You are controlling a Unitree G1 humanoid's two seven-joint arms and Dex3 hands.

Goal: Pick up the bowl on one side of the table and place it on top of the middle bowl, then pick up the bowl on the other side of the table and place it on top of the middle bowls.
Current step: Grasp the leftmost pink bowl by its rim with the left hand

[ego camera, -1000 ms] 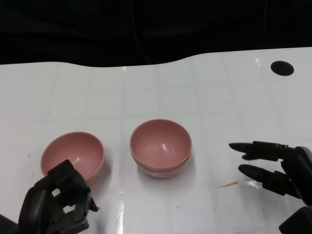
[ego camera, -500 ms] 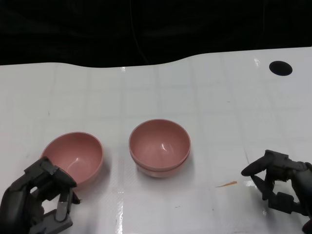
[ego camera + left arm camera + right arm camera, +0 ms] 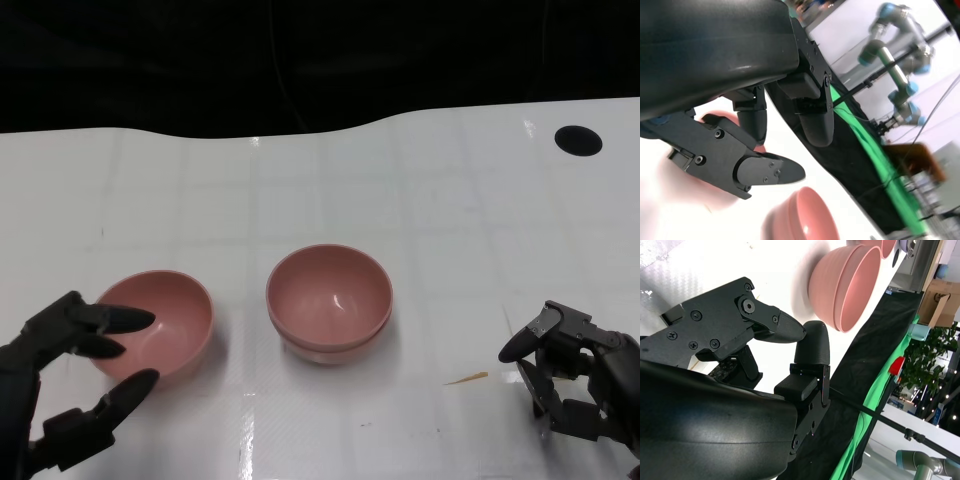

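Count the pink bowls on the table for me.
3, as far as visible: the side bowl by the left hand, and the middle stack, which appears to be two nested bowls. Further nested bowls could be hidden.

This looks like a robotics lab. At the upper right of the left wrist view stands a grey jointed robot arm with blue caps, and another arm of the same kind shows at the lower right of the right wrist view. A white surface edged with black and green cloth, a cardboard box at upper right and a leafy plant complete the room.
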